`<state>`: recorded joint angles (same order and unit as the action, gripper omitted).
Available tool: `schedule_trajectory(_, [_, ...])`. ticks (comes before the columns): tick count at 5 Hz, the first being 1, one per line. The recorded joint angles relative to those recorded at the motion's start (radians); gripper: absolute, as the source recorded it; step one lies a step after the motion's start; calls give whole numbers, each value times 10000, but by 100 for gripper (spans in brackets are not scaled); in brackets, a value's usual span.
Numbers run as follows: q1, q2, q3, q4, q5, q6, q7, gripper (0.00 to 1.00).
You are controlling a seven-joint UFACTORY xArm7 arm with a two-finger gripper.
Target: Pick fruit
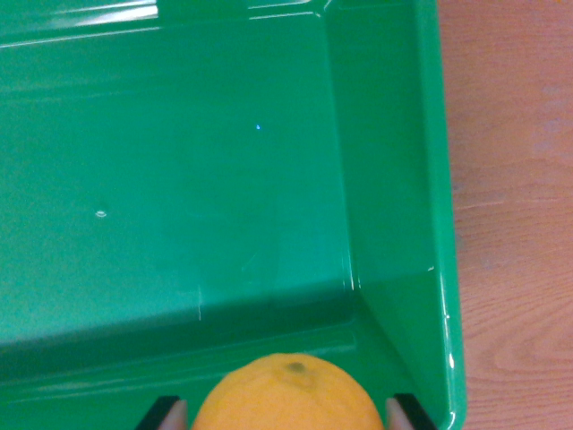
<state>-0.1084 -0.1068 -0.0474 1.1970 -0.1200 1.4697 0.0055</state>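
The orange (288,394) sits at the bottom edge of the wrist view, between the two dark fingertips (410,410) of the gripper (285,414), which flank it closely on either side; the jaws look closed onto the fruit, so the pick itself seems done. The fruit hangs over the near wall of the green bin (394,179), close to that bin's near right corner. The bin's floor is bare (only a few small specks). What is left, by my reading, is lowering and releasing the orange inside the bin.
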Motion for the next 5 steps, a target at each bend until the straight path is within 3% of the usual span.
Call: schedule_trajectory(5, [2, -68, 3, 79, 7, 146, -15, 100])
